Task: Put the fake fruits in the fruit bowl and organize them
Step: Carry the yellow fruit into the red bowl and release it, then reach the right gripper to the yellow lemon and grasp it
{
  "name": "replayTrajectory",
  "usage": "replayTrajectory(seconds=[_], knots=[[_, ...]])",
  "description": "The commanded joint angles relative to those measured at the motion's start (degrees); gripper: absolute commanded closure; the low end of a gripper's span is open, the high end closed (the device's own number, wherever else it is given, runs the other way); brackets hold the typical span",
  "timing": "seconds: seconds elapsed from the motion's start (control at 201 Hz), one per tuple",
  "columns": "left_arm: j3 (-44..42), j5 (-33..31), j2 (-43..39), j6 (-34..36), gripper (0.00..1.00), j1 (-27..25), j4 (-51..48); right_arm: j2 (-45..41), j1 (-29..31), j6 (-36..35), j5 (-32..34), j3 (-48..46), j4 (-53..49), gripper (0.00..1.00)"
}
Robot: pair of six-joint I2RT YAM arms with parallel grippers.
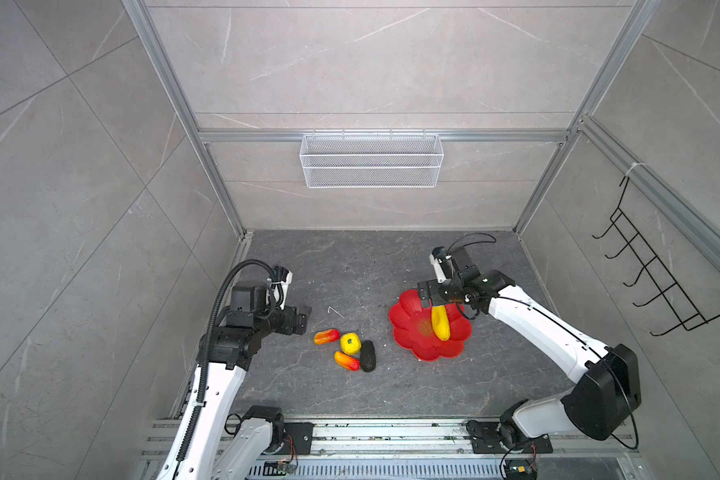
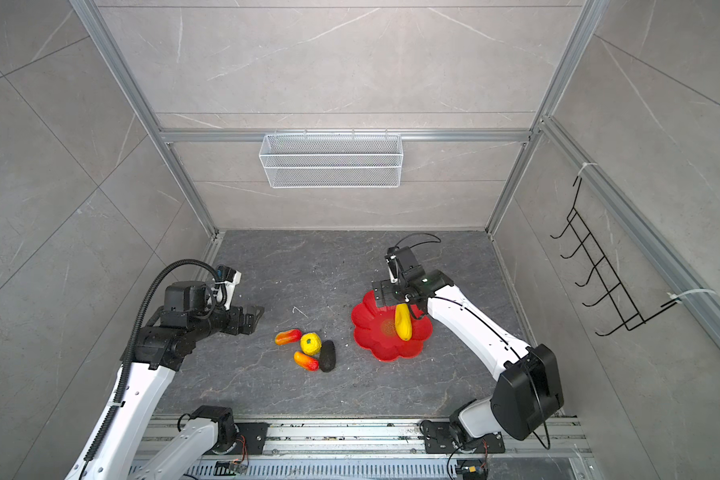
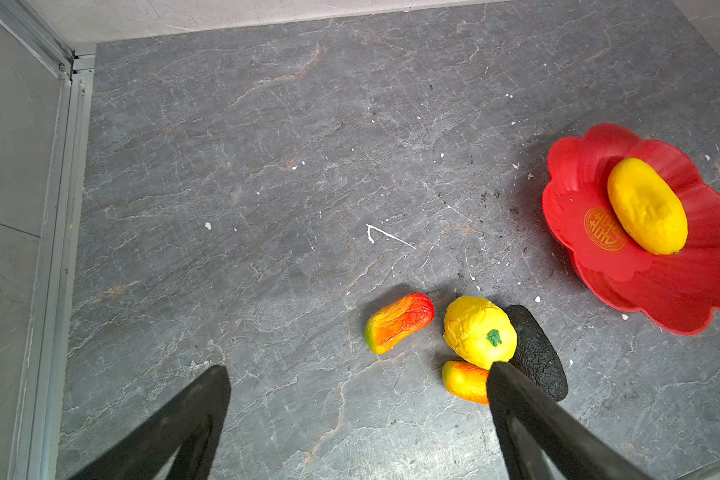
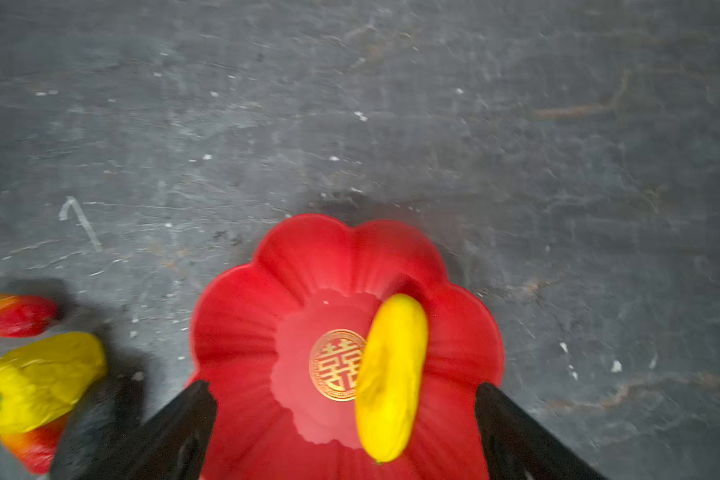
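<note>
gold 囍 emblem (image 3: 599,228) on fruit bowl (image 3: 576,164)

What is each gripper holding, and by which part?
Nothing. The right gripper stands with jaws open over the bowl, the long yellow fruit lying loose in it; the left gripper is open and empty.

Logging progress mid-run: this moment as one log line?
long yellow fruit: in fruit bowl | right gripper: open over bowl | left gripper: open, empty | other four fruits: on table

dark tabletop (image 1: 350,270) with red fruit bowl (image 1: 408,340) and four clustered fruits (image 1: 350,344)
</note>
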Motion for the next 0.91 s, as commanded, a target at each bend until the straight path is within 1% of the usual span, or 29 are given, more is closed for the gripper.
replayTrajectory(seconds=[0.0,0.06,0.159,0.294,0.364,0.478,0.598,0.757,0.902], knots=[[0.43,0.34,-0.1,-0.21,0.0,0.26,0.82,3.53,8.29,1.26,-0.58,3.4,-1.85,0.01],[0.47,0.36,-0.06,-0.28,0.0,0.24,0.87,6.45,12.55,1.65,-1.43,5.47,-0.37,0.01],[0.86,0.06,0.2,-0.28,0.0,0.24,0.84,11.64,17.85,1.99,-2.97,8.51,1.85,0.01],[1.12,0.08,0.96,-0.21,0.0,0.26,0.6,18.9,22.84,2.56,-4.94,12.87,4.19,0.01],[0.91,-0.01,0.96,-0.19,0.0,0.23,0.55,22.39,24.56,3.08,-4.76,15.03,4.25,0.01],[0.52,-0.19,0.42,-0.29,0.0,0.26,0.74,27.33,25.9,4.62,-4.65,17.37,4.71,0.01],[0.64,-0.21,0.35,-0.17,0.0,0.21,0.78,30.29,26.24,6.65,-4.09,18.01,5.22,0.01],[0.54,-0.01,0.41,-0.21,0.0,0.26,0.83,32.41,26.49,8.01,-3.36,17.73,5.44,0.01],[0.39,-0.02,0.32,-0.21,0.0,0.26,0.83,34.21,26.69,8.54,-3.77,17.41,6.08,0.04]])
